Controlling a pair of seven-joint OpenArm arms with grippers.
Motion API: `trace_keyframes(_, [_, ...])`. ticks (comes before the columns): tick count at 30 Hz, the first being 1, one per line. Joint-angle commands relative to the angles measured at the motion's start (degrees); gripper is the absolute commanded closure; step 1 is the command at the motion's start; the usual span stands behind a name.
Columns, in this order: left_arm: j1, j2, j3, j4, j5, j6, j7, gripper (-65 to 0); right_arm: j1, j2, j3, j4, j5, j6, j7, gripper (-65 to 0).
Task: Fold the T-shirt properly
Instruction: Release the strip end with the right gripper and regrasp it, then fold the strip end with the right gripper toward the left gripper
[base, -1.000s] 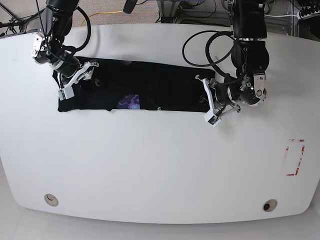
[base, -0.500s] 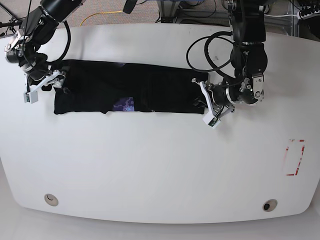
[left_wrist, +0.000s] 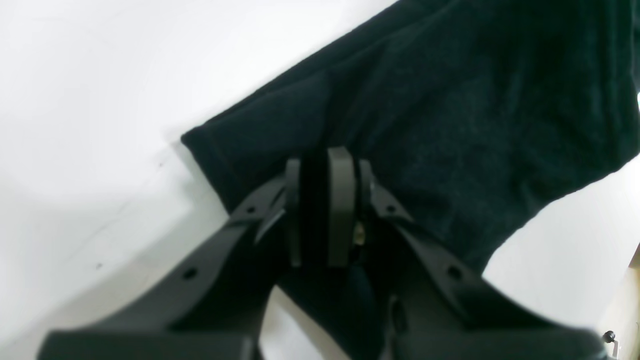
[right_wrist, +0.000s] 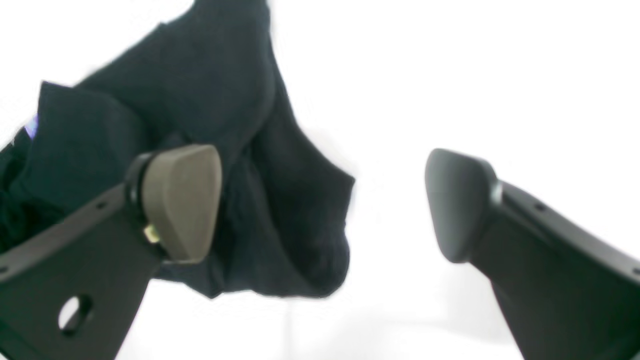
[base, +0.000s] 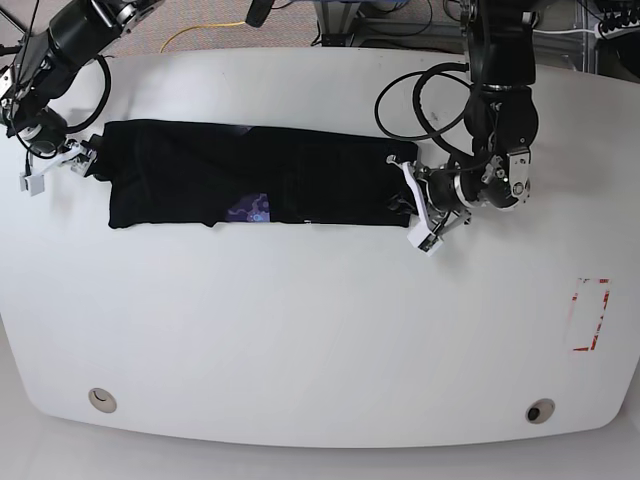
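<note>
The black T-shirt (base: 280, 180) lies folded into a long flat strip across the far half of the white table (base: 320, 330). Its purple patch (base: 252, 208) shows near the front edge. My left gripper (base: 418, 210) is at the strip's right end. In the left wrist view it (left_wrist: 320, 170) is shut on the black cloth (left_wrist: 450, 110). My right gripper (base: 55, 168) is just off the strip's left end. In the right wrist view it (right_wrist: 320, 200) is open and empty, with the shirt's corner (right_wrist: 210, 100) beside one pad (right_wrist: 182, 200).
A red-outlined rectangle (base: 590, 315) is marked near the table's right edge. Two round holes (base: 101, 399) (base: 540, 411) sit near the front edge. Black cables (base: 425, 95) loop from the left arm above the shirt's right end.
My right gripper has moved left, off the shirt's left end, and stands open. The strip now lies slightly farther to the left. My left gripper has hardly moved.
</note>
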Motion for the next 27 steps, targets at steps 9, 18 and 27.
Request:
trace_keyframes(9, [0.3,-1.2,0.0,0.1,4.3,0.4,3.9,-5.4,0.5,-0.5,-0.4,-4.6,6.6,0.2,1.3,-62.0])
trace_keyframes(18, [0.1,-1.2,0.0,0.1,4.3,0.4,4.0,-5.4,-2.1,-4.0,-8.6,-1.4,12.8,0.2,1.4,-62.0])
trace_keyframes(27, [0.0,-1.2,0.0,-0.1,4.5,0.4,4.0,-5.4,-3.8,-6.1,-10.3,5.5,13.6,0.2,2.0,-52.0])
